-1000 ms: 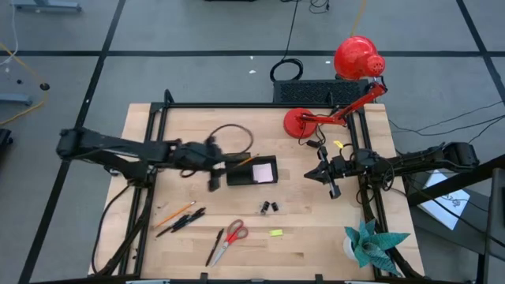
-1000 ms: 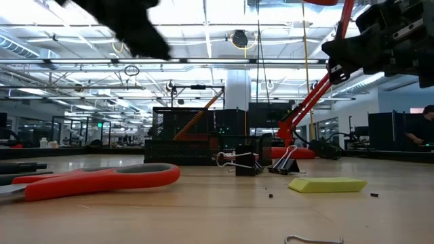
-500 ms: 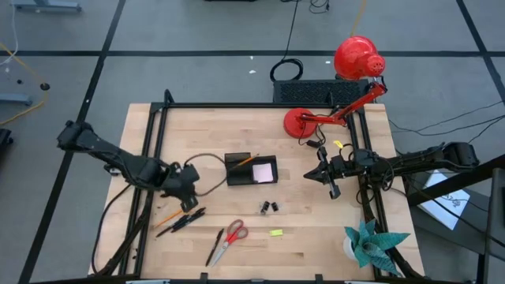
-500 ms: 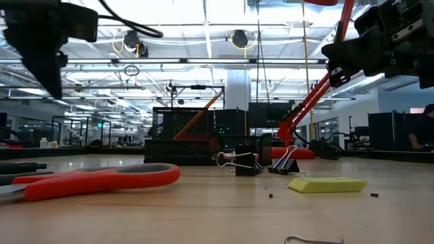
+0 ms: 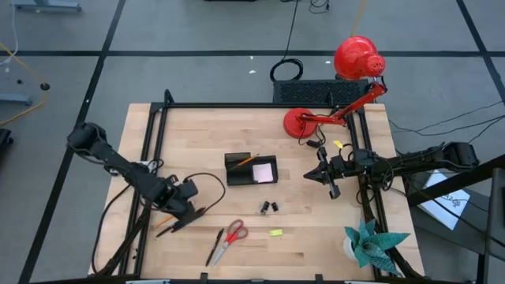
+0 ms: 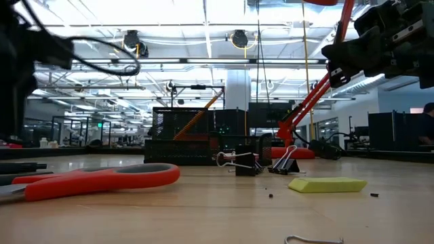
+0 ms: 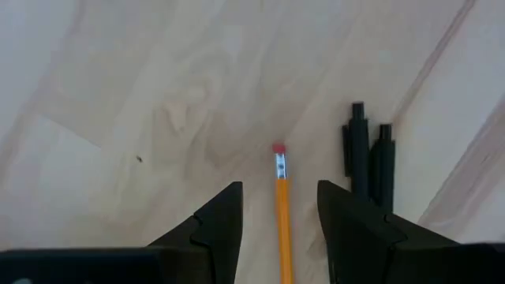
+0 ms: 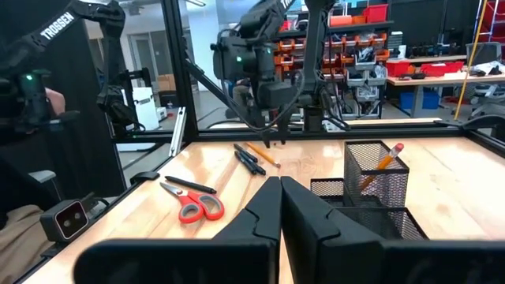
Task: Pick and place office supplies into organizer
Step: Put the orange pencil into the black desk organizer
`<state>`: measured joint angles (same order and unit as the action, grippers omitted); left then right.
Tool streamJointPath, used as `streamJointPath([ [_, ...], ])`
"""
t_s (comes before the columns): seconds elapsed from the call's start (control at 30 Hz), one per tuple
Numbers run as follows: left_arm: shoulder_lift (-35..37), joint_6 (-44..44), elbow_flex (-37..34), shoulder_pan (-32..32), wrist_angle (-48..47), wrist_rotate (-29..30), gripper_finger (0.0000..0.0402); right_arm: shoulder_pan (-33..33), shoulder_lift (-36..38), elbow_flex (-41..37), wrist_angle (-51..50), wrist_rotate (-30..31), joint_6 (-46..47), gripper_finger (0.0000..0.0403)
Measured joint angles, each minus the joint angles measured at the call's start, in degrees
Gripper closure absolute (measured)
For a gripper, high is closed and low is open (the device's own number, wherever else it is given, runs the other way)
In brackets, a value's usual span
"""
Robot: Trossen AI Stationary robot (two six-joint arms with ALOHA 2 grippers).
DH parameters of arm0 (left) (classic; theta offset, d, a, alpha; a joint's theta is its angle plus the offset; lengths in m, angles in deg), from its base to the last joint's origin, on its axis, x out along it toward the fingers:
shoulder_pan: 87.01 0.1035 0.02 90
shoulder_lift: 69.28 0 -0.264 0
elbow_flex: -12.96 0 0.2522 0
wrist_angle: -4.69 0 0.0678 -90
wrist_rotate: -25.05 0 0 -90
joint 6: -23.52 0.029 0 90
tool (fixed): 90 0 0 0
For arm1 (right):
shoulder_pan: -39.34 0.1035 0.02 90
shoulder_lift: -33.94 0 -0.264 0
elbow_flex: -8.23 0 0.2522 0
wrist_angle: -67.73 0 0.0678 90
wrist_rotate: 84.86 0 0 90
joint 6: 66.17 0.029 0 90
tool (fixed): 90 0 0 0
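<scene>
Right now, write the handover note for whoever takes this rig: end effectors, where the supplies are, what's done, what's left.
Left end effector: open, low over the table with its fingers on either side of the orange pencil; nothing gripped yet.
Right end effector: shut, empty, waiting right of the organizer.
Done: one pencil stands in the organizer's mesh cup, pink pad in its tray.
Left on the table: orange pencil, two black pens beside it, a third pen by the scissors, two clips, yellow piece.
Next, likely: close on the pencil and carry it to the organizer.
</scene>
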<state>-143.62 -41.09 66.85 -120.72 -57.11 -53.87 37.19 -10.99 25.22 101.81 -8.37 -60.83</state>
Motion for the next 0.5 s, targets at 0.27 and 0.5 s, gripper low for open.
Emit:
streamJointPath([
  [0.27,2.08,-0.88,-8.96,-2.0,12.02,-2.13,0.0231,0.0,0.0,-0.01,0.02,-0.03,0.0,0.0403],
  [0.5,2.29,-2.58,-11.48,-3.55,10.91,-3.9,0.0231,0.0,0.0,0.0,0.04,-0.03,0.0,0.0403],
])
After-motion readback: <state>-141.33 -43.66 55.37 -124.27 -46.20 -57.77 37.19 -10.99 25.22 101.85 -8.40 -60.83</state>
